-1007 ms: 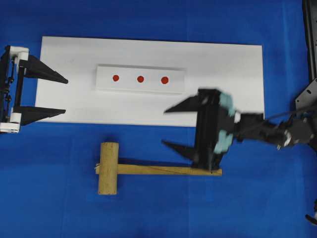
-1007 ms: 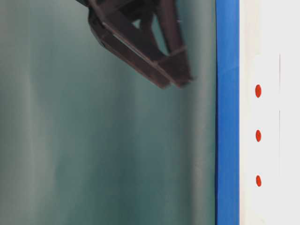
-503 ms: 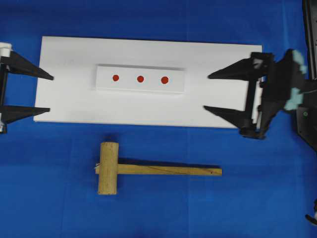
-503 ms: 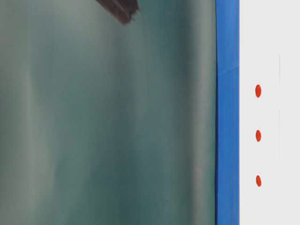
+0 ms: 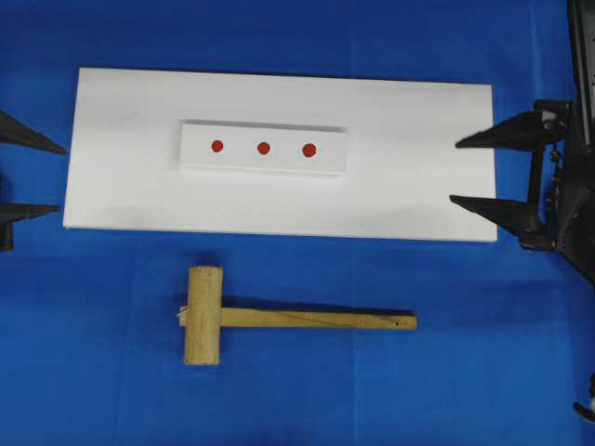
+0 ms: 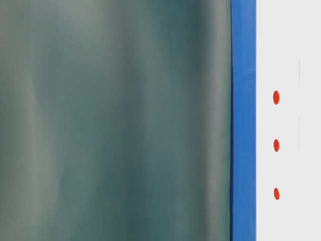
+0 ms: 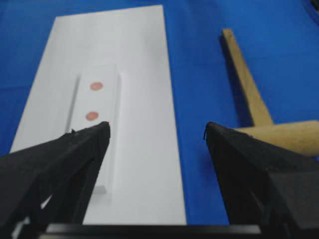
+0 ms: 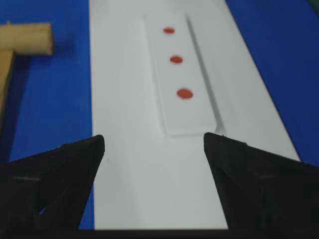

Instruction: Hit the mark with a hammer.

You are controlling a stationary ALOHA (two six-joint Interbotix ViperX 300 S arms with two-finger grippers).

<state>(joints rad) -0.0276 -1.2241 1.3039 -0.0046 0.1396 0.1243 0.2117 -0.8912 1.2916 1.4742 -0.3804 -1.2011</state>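
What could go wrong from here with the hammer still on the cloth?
The hammer lies flat on the blue cloth, its slim handle low, so a pincer could slip or clip the cloth. Both the left pincer and the right pincer sit open at the board's ends, far from it.

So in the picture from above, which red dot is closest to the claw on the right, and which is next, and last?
From the right claw:
1. Right-hand red dot, at the strip's near end.
2. Middle red dot, centre of the strip.
3. Left-hand red dot, far end, toward the other claw.
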